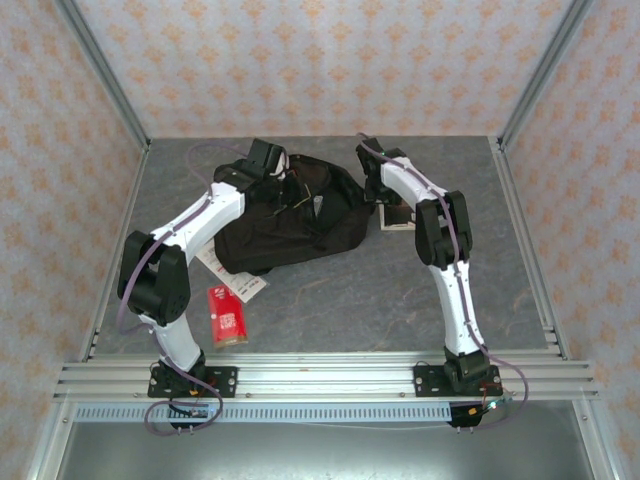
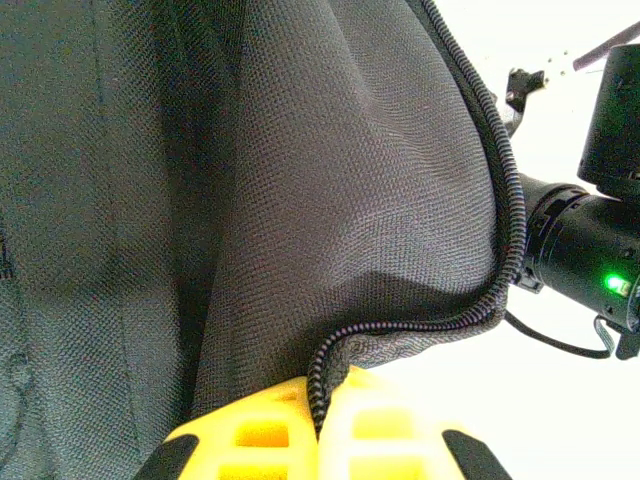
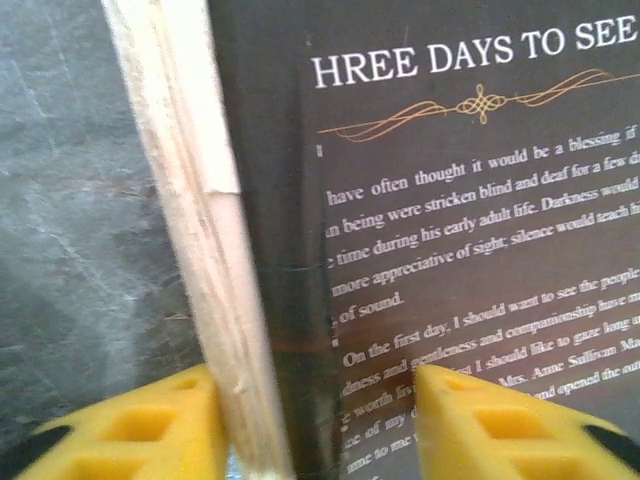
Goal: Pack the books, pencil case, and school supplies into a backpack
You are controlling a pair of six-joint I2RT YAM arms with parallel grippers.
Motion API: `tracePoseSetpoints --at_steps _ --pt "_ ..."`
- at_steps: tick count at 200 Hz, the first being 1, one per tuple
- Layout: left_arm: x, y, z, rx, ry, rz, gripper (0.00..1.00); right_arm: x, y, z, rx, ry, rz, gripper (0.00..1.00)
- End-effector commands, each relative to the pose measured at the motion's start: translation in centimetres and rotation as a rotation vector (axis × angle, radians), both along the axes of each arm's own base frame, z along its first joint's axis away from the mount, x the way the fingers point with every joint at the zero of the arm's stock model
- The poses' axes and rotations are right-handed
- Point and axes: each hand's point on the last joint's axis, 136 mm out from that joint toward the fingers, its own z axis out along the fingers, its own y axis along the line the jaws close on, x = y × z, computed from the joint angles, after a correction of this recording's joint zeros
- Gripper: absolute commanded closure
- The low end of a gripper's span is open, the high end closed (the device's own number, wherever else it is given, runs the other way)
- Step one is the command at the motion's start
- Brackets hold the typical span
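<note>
One backpack [image 1: 300,225], left pincer [image 2: 320,410] clenched on zip [image 2: 506,200]; one black book [image 3: 450,200], right pincer [image 3: 315,405] astride, grip unclear.

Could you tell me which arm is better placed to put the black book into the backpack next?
The right: the right gripper straddles the edge of the black book, while the left gripper is shut on the zip edge of the backpack.

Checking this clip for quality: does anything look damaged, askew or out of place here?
The black book has a chipped, frayed page edge, low in the right wrist view. The red packet and white-and-red card lie loose on the table beside the backpack, which simply fits unfinished packing.
</note>
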Motion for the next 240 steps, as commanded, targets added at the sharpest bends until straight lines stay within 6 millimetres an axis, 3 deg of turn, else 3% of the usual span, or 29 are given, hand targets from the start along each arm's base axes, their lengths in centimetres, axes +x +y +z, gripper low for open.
tracePoseSetpoints --at_steps 1,25,55,95,120,138,162,204,240 --pt "0.5 0.3 0.3 -0.024 -0.009 0.02 1.0 -3.6 -2.4 -3.9 -0.045 0.22 -0.005 0.64" --pt "0.5 0.6 0.5 -0.024 -0.014 0.025 1.0 -3.8 -2.2 -3.9 0.015 0.242 -0.005 0.83" --pt "0.6 0.8 0.7 -0.016 -0.021 0.027 1.0 -3.9 -1.8 -3.5 0.127 0.228 -0.035 1.0" --pt "0.6 0.8 0.6 0.001 -0.023 0.008 1.0 -4.7 -1.8 -2.6 0.164 0.197 -0.05 1.0" --pt "0.5 0.6 0.5 0.023 -0.025 -0.011 1.0 -5.4 -1.9 -0.7 0.202 0.125 -0.091 1.0" --pt "0.4 0.3 0.5 0.045 -0.025 -0.032 0.67 -6.7 -1.7 1.2 0.273 0.045 -0.143 1.0" --pt "0.1 -0.5 0.7 0.064 -0.036 -0.07 0.43 -9.1 -1.1 3.1 0.399 -0.031 -0.211 1.0" --pt "-1.1 -2.3 1.0 0.127 -0.052 -0.153 0.27 -14.3 -0.7 4.8 0.57 -0.116 -0.265 1.0" --pt "-3.2 -5.6 0.4 0.137 -0.034 -0.235 0.18 -18.1 0.4 5.8 0.736 -0.134 -0.272 1.0"
